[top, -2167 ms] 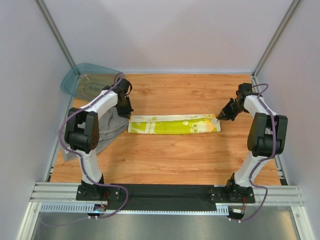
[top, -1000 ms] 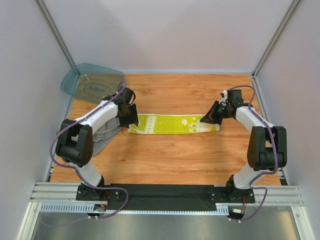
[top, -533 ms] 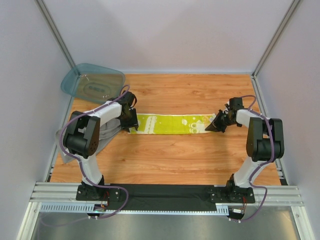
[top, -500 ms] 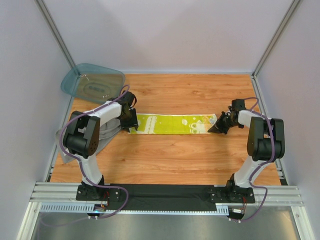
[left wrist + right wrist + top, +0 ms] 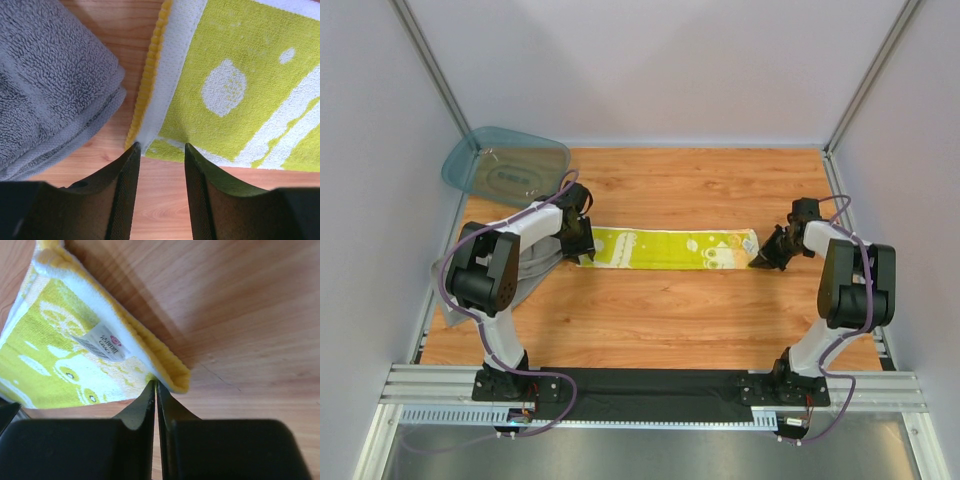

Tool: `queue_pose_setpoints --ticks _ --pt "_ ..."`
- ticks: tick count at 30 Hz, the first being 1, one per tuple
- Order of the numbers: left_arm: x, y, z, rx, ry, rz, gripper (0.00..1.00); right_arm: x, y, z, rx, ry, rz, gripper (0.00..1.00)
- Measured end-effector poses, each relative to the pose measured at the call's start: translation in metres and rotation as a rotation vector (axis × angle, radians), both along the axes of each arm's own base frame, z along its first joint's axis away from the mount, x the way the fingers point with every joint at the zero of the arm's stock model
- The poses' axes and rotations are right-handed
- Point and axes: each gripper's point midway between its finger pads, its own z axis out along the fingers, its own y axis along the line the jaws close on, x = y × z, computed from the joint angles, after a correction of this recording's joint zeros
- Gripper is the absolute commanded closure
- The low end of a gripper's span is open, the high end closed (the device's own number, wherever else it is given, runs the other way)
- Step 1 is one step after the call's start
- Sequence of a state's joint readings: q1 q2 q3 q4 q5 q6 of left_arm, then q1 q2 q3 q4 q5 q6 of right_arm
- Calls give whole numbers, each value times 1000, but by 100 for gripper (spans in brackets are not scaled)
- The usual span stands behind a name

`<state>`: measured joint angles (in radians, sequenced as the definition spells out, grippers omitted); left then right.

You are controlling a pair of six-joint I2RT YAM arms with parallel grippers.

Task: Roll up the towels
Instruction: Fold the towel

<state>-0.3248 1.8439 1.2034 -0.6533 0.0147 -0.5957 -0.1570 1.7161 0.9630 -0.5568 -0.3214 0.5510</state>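
The yellow-and-white patterned cloth (image 5: 670, 248) lies as a long folded strip across the middle of the table. My left gripper (image 5: 582, 254) is at its left end and stands open. In the left wrist view the cloth's near left corner (image 5: 150, 142) lies just ahead of the left gripper (image 5: 161, 147), with nothing between the jaws. My right gripper (image 5: 761, 260) is at the cloth's right end. Seen from the right wrist, the right gripper (image 5: 155, 383) is shut just at the slightly raised near corner of the cloth (image 5: 75, 355). The grey towel (image 5: 525, 268) lies bunched under my left arm, also visible in the left wrist view (image 5: 50, 90).
A translucent teal tub (image 5: 506, 164) stands at the back left corner, partly over the table's edge. Metal frame posts rise at both back corners. Bare wood (image 5: 660, 320) lies between the cloth and the arm bases.
My right gripper has slid to the right, from over the cloth to its right end. The cloth now lies straighter. My left gripper has moved a short way and come down.
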Motion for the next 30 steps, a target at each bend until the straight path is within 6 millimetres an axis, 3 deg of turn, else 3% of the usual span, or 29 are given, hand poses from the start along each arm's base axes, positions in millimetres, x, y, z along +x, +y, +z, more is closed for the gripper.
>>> queue_pose_setpoints --ticks 7,10,13,16,18,21,23,24,27,30 --pt "-3 6 3 25 3 -1 52 -9 -23 26 -145 -26 -32 79" --pt "-7 12 17 41 -7 -8 52 -9 -25 47 -187 -62 -24 72" --pt "-4 14 52 40 -74 -20 52 -6 -20 81 -232 -148 -3 70" --pt "9 15 112 19 -231 -38 52 -6 -12 120 -271 -249 24 64" --pt "15 15 160 -7 -369 -53 50 -6 -7 147 -301 -330 38 54" --pt "11 20 225 -37 -586 -67 33 -13 -2 179 -324 -465 44 6" --pt "-1 28 261 -53 -760 -79 29 -24 3 192 -322 -571 58 0" --pt "-10 32 272 -61 -836 -84 1 -30 6 196 -313 -619 66 0" --pt "-29 44 284 -84 -1022 -47 0 -44 15 191 -276 -692 80 0" --pt "-46 60 275 -83 -1105 32 1 -44 19 176 -248 -694 79 0"
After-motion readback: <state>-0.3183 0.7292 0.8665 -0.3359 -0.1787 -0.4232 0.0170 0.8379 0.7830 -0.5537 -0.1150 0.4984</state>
